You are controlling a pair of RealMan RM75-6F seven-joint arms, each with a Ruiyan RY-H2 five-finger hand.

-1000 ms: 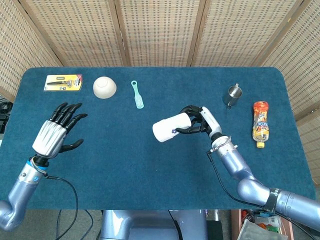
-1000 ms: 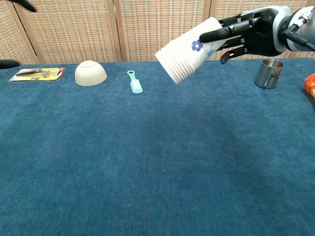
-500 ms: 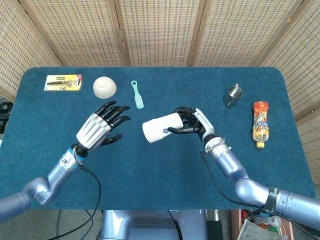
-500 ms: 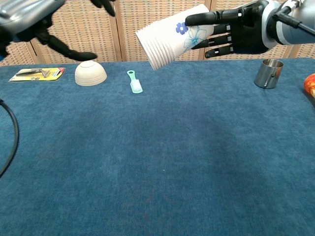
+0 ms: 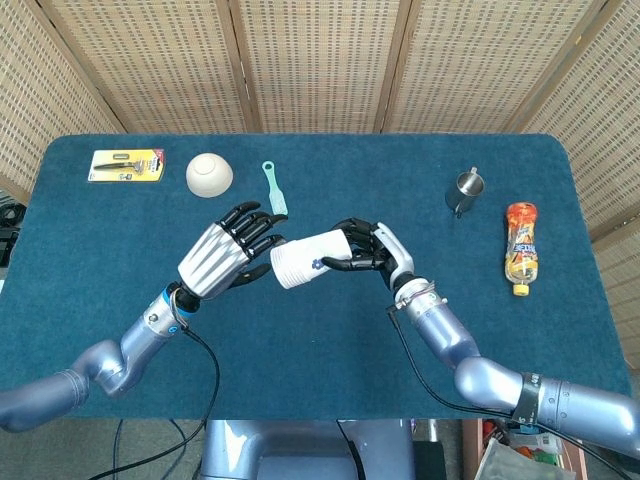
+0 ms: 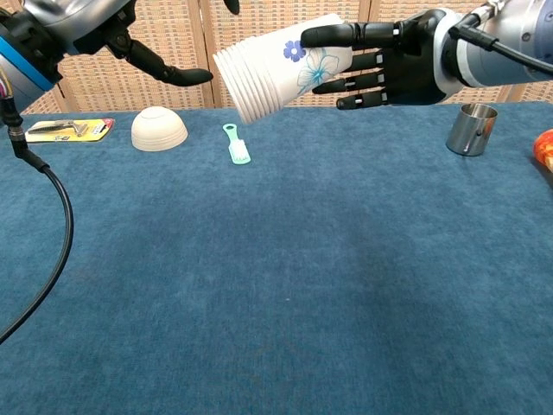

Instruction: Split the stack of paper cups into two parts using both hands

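Observation:
A stack of white paper cups [image 5: 305,259] [image 6: 276,75] with a blue flower print lies on its side in the air above the table's middle. My right hand [image 5: 365,251] [image 6: 393,65] grips its closed end, and the rims point toward my left hand. That left hand [image 5: 228,260] [image 6: 104,30] hovers just left of the rims with fingers spread, holding nothing. Its fingertips [image 5: 268,237] reach close to the stack's open end; whether they touch it I cannot tell.
A white bowl [image 5: 209,175] lies upside down at the back left, a packaged tool [image 5: 127,165] beside it. A teal brush [image 5: 275,188] lies behind the hands. A steel cup [image 5: 464,191] and an orange bottle [image 5: 520,246] sit at the right.
My left hand has swung in from the table's left to just beside the cup rims. My right hand has carried the stack leftward to meet it.

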